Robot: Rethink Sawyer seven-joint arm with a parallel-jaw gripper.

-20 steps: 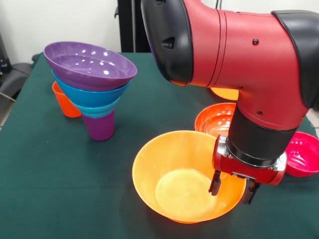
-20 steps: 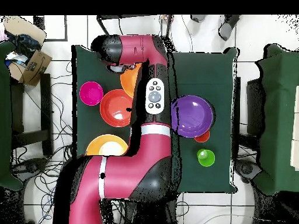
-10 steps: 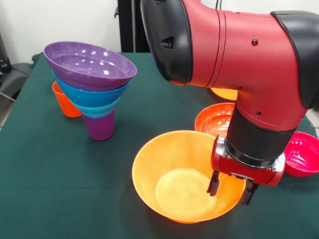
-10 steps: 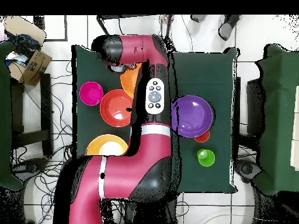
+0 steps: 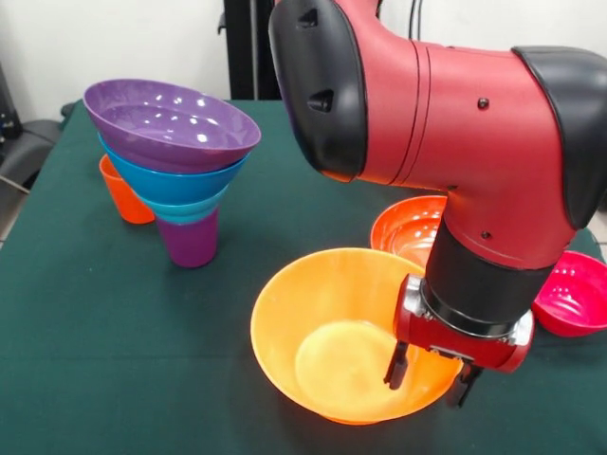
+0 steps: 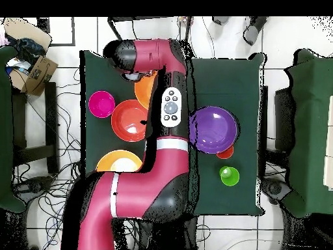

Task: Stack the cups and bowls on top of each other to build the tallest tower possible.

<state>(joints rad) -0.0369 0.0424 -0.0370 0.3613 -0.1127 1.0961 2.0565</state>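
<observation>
Jaws: apart, straddling the right-hand rim of the large orange bowl (image 5: pixel 346 332), one finger (image 5: pixel 396 366) inside the bowl and the other outside the wall; whether either one touches the rim cannot be told. Gripper (image 5: pixel 429 377): pointing straight down at the near right of the table, on a red and black arm (image 5: pixel 446 123) that fills the upper right of the front view. Large orange bowl: upright, mouth up, at the near middle of the green table (image 5: pixel 114 332). Tower (image 5: pixel 175 161): far left of the table, well apart from the gripper; a purple cup (image 5: pixel 190 242) at the base, mouth up, with a teal bowl (image 5: pixel 186 210), a blue bowl (image 5: pixel 171 180) and a purple bowl (image 5: pixel 171 123) nested above it, each wider than the one below. Orange cup (image 5: pixel 123 194): mouth up, just behind and left of the tower. Red-orange bowl (image 5: pixel 410 227): upright, just beyond the large orange bowl, partly hidden by the arm. Magenta bowl (image 5: pixel 574 294): right edge of the table, beside the arm's wrist. Second orange bowl (image 6: pixel 118 161): seen from overhead near the robot's base, partly under the arm. Green cup (image 6: pixel 228 176): seen from overhead, standing alone near the orange cup and the purple bowl.
</observation>
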